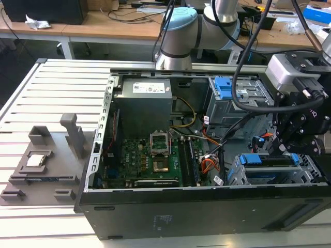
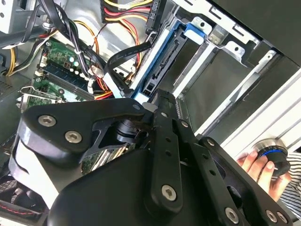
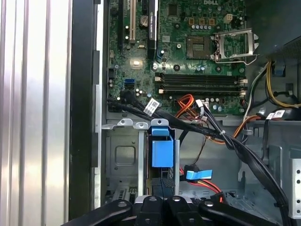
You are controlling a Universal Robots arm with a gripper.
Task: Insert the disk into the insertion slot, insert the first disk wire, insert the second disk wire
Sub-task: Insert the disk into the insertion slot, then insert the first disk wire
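Facing the disk (image 3: 162, 153) edge-on, your gripper (image 3: 162, 203) sits just behind it, the disk's long axis running into the insertion slot (image 3: 123, 157); the jaws are shut.

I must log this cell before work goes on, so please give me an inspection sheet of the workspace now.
Surface: slotted aluminium table, bearing an open computer case.
Job's things: the disk sits in the insertion slot; the first disk wire lies beside it, blue plug apart from it; the second disk wire has its black plug apart from the disk.
Clutter: grey fixture on the table, at the exterior view's left.
Grippers: the hand is close to the disk.
Cables: black cable bundle crosses near the slot.
Surroundings: desks behind; a person's fingers at a round knob.
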